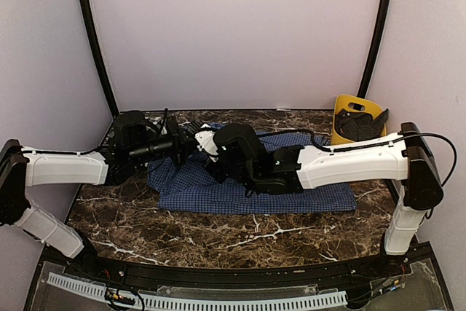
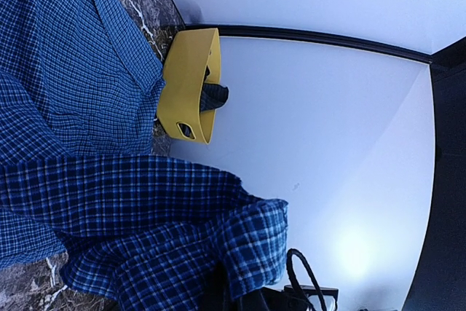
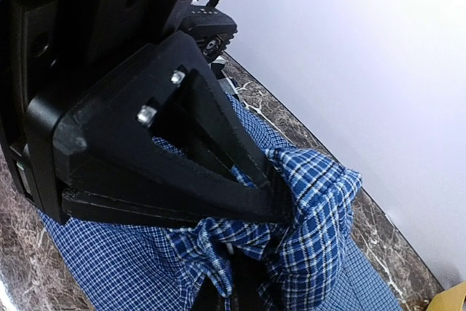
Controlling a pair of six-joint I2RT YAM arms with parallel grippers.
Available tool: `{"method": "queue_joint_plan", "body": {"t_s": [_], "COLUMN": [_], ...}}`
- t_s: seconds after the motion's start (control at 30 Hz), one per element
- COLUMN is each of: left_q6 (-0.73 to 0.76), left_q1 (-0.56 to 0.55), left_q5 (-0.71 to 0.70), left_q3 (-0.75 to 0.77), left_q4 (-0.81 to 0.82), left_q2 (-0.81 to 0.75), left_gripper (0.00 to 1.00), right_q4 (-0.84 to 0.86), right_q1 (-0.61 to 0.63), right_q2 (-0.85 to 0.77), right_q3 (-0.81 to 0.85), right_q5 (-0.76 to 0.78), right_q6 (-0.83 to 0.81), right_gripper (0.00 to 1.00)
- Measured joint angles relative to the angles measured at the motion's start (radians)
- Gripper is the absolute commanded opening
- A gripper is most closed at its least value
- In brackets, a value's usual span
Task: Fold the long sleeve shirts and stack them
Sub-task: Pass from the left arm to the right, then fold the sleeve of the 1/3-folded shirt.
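Right jaws tight on a bunch of blue shirt [image 3: 313,187], left jaws shut on same cloth.

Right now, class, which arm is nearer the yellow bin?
Right. The right arm runs just in front of the yellow bin; the left arm reaches the blue shirt from the opposite side, well away.

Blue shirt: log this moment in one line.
left gripper: shut on blue shirt | right gripper: shut on same shirt, fabric bunched | shirt: mostly flat on table, unfolded
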Motion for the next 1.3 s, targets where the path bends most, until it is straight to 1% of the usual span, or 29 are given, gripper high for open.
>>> {"method": "queue_joint_plan", "body": {"t_s": [0.03,0.1,0.17,0.2,0.23,0.27,0.3,0.33,0.37,0.4,0.5,0.57,0.73,0.83,0.97,1.13,1.3], "left_q6": [0.0,0.001,0.006,0.018,0.039,0.061,0.088,0.116,0.153,0.188,0.319,0.416,0.669,0.795,0.943,1.136,1.308], "left_q1": [0.0,0.0,0.0,0.0,0.0,0.0,0.0,0.0,0.001,0.001,0.003,0.006,0.008,0.008,0.008,0.008,0.011], "left_q5": [0.0,0.0,0.0,0.0,0.001,0.002,0.003,0.007,0.01,0.013,0.016,0.013,-0.042,-0.094,-0.153,-0.215,-0.227], "left_q3": [0.0,0.0,0.0,0.0,0.001,0.008,0.018,0.034,0.05,0.063,0.092,0.094,0.092,0.073,0.015,-0.064,-0.09], "left_q4": [0.0,0.0,0.0,-0.001,-0.005,-0.014,-0.026,-0.042,-0.058,-0.069,-0.122,-0.167,-0.308,-0.349,-0.352,-0.345,-0.313], "left_q2": [0.0,0.0,0.002,0.002,0.002,0.003,0.005,0.007,0.007,0.006,-0.011,-0.037,-0.122,-0.159,-0.174,-0.147,-0.095], "left_gripper": [0.0,0.04,0.16,0.2,0.26,0.28,0.33,0.36,0.41,0.43,0.55,0.58,0.61,0.63,0.65,0.66,0.68], "right_q4": [-0.001,-0.004,-0.022,-0.037,-0.05,-0.067,-0.085,-0.102,-0.121,-0.136,-0.179,-0.2,-0.222,-0.228,-0.229,-0.219,-0.212], "right_q1": [0.0,0.0,0.0,-0.005,-0.008,-0.012,-0.019,-0.027,-0.043,-0.058,-0.124,-0.171,-0.261,-0.301,-0.354,-0.422,-0.463], "right_q2": [0.0,-0.006,-0.023,-0.033,-0.042,-0.055,-0.07,-0.086,-0.113,-0.134,-0.219,-0.277,-0.37,-0.395,-0.414,-0.446,-0.453], "right_q3": [-0.002,-0.011,-0.023,-0.028,-0.032,-0.036,-0.042,-0.048,-0.06,-0.069,-0.098,-0.117,-0.177,-0.217,-0.251,-0.272,-0.272], "right_q5": [0.003,0.007,0.005,0.001,-0.002,-0.01,-0.019,-0.03,-0.05,-0.063,-0.139,-0.203,-0.381,-0.479,-0.592,-0.727,-0.824], "right_q6": [0.003,0.005,0.014,0.02,0.025,0.034,0.042,0.049,0.057,0.062,0.075,0.077,0.077,0.083,0.095,0.1,0.103], "right_gripper": [0.0,0.0,0.0,0.0,0.0,0.0,0.0,0.0,0.0,0.0,0.0,0.0,0.0,0.0,0.0,0.0,0.0]}}
